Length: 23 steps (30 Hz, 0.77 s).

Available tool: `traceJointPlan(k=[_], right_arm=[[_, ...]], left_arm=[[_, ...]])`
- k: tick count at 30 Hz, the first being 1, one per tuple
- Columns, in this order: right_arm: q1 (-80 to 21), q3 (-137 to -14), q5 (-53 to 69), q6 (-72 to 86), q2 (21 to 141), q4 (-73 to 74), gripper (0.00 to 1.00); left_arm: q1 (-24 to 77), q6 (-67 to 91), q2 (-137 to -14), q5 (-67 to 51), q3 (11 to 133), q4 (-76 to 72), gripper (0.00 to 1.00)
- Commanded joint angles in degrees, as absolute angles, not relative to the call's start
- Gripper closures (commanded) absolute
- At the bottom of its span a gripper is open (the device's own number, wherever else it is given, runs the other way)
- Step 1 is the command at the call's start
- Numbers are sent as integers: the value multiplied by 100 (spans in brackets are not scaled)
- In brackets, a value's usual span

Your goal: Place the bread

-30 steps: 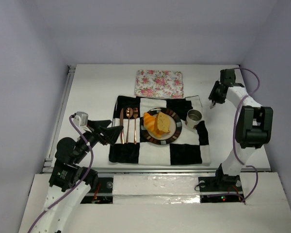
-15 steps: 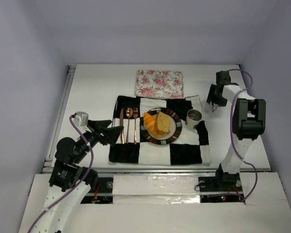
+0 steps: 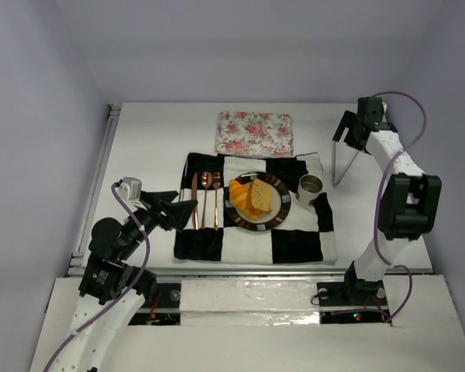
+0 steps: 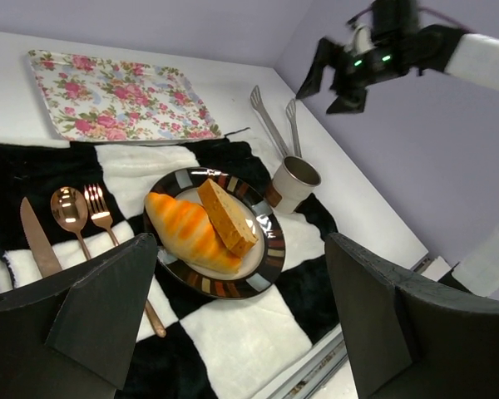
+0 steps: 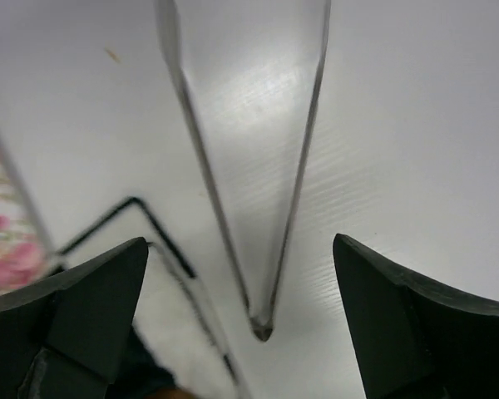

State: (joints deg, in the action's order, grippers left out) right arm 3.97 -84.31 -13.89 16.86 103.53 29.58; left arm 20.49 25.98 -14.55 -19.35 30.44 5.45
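Starting at the left, the left gripper (image 3: 178, 205) hovers over the edge of a black-and-white checkered cloth (image 3: 294, 244), its fingers spread wide and holding nothing. Next on the cloth lie a copper knife (image 3: 194, 200), spoon (image 3: 206, 198) and fork (image 3: 216, 200), side by side and parallel. Just to their right sits a dark-rimmed round plate (image 3: 256, 226); both pieces of bread are on it, the golden-orange croissant (image 4: 187, 233) on the left and the brown-crusted bread slice (image 4: 227, 216) leaning against its right side. A floral tray (image 3: 254, 133) lies on the white table (image 3: 147, 147) behind the cloth. A metal cup (image 3: 310, 187) stands just right of the plate, on the cloth's right edge. Beyond the cup, metal tongs (image 4: 267, 118) lie on the bare table, arms splayed in a V. Farthest right, the right gripper (image 3: 349, 139) hangs above the tongs, fingers parted and empty.
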Motion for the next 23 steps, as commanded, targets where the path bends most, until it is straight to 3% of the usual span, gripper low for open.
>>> traceJointPlan(k=[1, 4, 5, 7, 8, 10, 14, 21, 22, 23], right_arm=[[360, -8711, -1241, 2405, 9310, 2761, 3], [-41, -8053, -730, 2933, 8180, 2321, 14], [-261, -7616, -756, 3023, 7861, 2190, 32], [-753, -7165, -773, 3172, 6958, 1829, 57], [-1243, -6954, -678, 3234, 6682, 1706, 80], [-1668, -6243, -345, 3444, 6164, 1285, 100], [-2652, -5135, 464, 3700, 4978, 748, 100], [-4330, -4333, 607, 4008, 4701, 351, 99], [-4498, -4359, 450, 3990, 4798, 395, 98], [-4657, -4464, 109, 3982, 4903, 439, 88]], left_arm=[[2021, 2584, -1398, -1802, 3050, 351, 19], [2021, 2610, -1275, -1591, 3067, 395, 16], [2021, 2602, -1257, -1530, 3076, 430, 14], [2021, 2637, -1266, -1372, 3102, 474, 12], [2021, 2637, -1283, -1328, 3111, 518, 7], [2021, 2646, -1345, -1266, 3138, 527, 3], [2021, 2663, -1424, -1222, 3129, 527, 1], [2021, 2672, -1626, -1204, 3085, 501, 1], [2021, 2672, -1643, -1213, 3085, 501, 1], [2021, 2672, -1661, -1213, 3085, 501, 1]])
